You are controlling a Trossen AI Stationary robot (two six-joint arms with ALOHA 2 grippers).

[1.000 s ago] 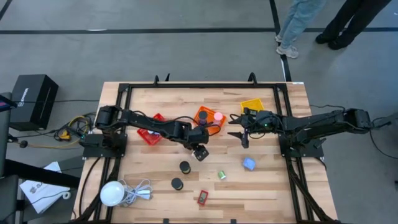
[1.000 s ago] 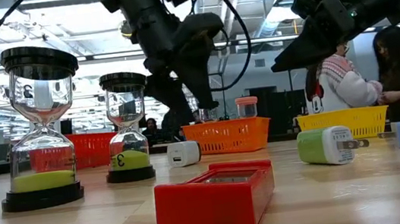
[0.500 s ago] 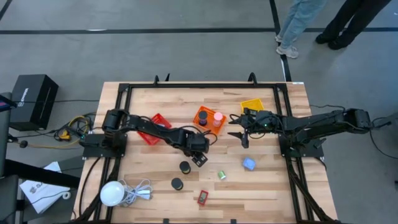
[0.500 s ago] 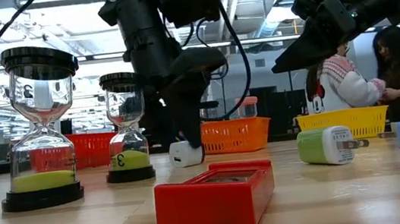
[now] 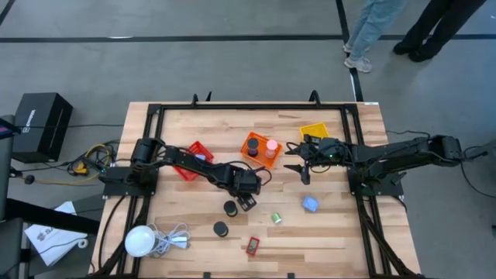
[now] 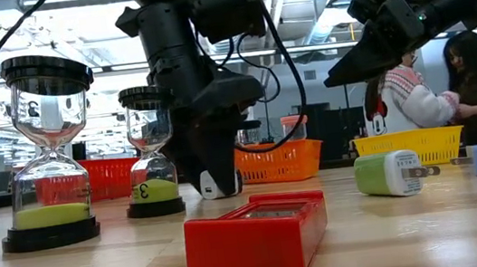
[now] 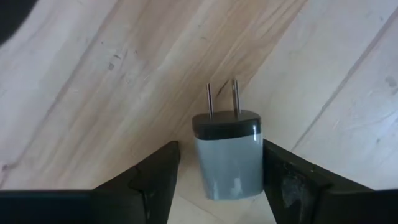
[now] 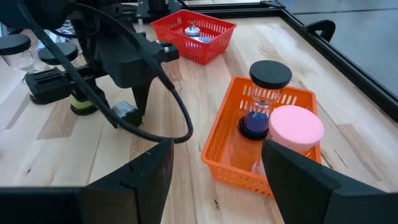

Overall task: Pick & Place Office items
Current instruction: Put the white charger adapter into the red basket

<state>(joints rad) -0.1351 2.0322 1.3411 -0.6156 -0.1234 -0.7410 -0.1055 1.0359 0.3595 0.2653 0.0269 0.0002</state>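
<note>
A grey-white wall charger with two metal prongs lies flat on the wooden table. My left gripper points down over it, open, with one finger on either side of its body. Whether a finger touches it, I cannot tell. In the low view the fingers reach the tabletop around the charger. My right gripper hangs open above the table beside the orange basket, which holds a pink-topped hourglass and a black-topped one.
Two black-capped hourglasses stand near the left gripper. A green charger, a blue block and a red piece lie nearer the front edge. A red basket and a yellow basket sit toward the back, and a white globe with cord at the front left.
My left gripper has come down toward the table's near edge and tipped more steeply downward. Its open fingers now stand at the tabletop on either side of the grey-white charger. The charger has not moved.
</note>
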